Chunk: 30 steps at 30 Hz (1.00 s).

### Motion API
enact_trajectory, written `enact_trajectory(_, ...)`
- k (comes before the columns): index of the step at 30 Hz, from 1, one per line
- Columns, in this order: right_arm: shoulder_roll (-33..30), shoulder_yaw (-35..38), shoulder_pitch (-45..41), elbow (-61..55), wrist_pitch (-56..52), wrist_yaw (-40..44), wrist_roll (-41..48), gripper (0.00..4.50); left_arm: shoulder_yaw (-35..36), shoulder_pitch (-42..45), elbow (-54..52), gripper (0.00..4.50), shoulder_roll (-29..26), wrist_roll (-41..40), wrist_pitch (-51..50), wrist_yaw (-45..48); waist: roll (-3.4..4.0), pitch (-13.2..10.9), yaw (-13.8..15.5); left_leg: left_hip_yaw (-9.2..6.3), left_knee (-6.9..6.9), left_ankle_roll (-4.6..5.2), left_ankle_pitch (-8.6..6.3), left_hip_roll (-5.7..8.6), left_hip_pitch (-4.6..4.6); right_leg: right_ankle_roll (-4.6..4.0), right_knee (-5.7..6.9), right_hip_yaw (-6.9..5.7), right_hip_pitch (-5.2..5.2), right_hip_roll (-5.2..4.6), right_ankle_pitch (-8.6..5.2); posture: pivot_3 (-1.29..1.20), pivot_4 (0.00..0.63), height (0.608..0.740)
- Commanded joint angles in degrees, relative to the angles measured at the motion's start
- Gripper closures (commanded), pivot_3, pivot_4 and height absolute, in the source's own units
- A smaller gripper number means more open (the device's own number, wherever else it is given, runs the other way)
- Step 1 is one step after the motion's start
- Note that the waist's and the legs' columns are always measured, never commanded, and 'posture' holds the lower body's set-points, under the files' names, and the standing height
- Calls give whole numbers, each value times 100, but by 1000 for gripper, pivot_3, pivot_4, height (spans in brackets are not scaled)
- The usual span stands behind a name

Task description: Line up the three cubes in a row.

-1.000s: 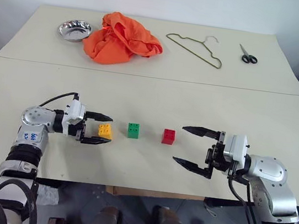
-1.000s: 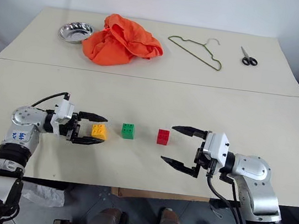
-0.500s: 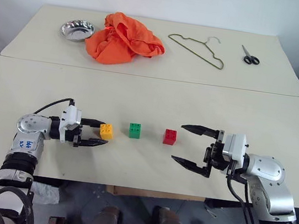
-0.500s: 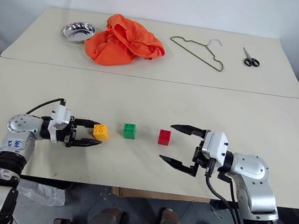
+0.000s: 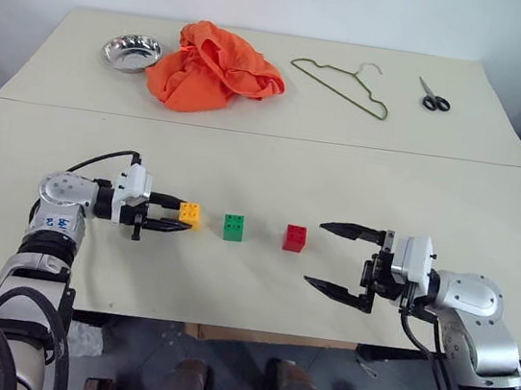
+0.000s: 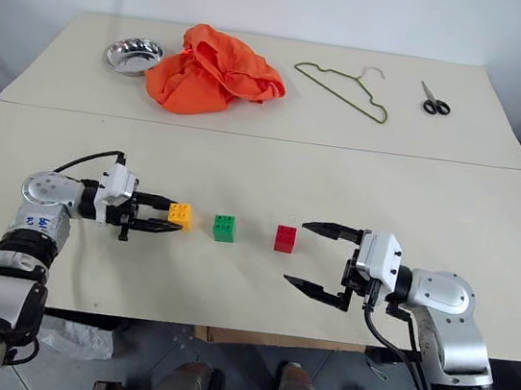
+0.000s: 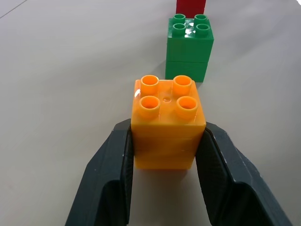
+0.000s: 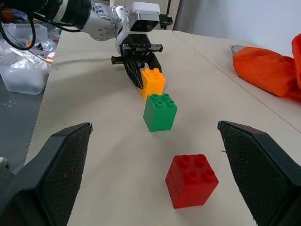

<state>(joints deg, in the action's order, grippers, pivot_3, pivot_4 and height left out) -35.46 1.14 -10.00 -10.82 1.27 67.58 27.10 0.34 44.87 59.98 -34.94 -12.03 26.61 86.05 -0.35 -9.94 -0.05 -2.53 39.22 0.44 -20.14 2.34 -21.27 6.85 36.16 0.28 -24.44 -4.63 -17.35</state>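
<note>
The yellow-orange cube (image 7: 168,124) sits at the left end of a line of three on the near desk (image 5: 264,171), studs up, with the left gripper (image 5: 183,217) clamped on its two sides; the black jaws press flat against the lower half of the block, as the left wrist view shows plainly. Just to its right, apart from it, stands the green cube (image 5: 234,227), and further right, again with a gap, the red cube (image 5: 294,238). All three rest on the desk surface near its front half, roughly in a row running left to right, none touching another. The right gripper (image 5: 341,261) hangs near the red cube on its right side, clear of it, pointing left, its jaws spread wide apart with nothing between them. On the far desk (image 5: 463,136), well apart from the cubes, lie a metal bowl (image 5: 130,51) at the left, a crumpled orange cloth (image 5: 210,68) beside it, a wire hanger (image 5: 342,86) toward the middle and a pair of scissors (image 5: 433,95) at the right.
</note>
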Motion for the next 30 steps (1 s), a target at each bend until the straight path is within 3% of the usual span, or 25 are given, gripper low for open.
enact_trajectory(1,-119,253,70,-145,107,-17,68,0,-103,93,157,3020,-7,64,122,610,0,0,2,0,1,0,0,0,0,0,1,0,0,0,0,0,150,740)
enact_trajectory(13,-181,271,11,162,229,173,35,0,-699,-175,-217,3020,-187,-422,-39,645,0,0,0,0,3,1,0,0,1,0,4,3,0,-6,0,0,150,740)
enact_trajectory(23,-168,217,-238,417,249,376,54,0,-250,-156,-301,7,-476,-512,-237,574,0,0,-5,0,4,0,0,-1,-1,0,6,3,-3,-3,0,0,150,740)
enact_trajectory(30,-405,176,-1002,1026,-57,1118,271,0,698,-1449,-2144,7,-1502,-1230,-1343,54,2,-1,-150,3,-3,-4,-1,-16,-1,-2,2,9,-10,-13,-1,0,150,740)
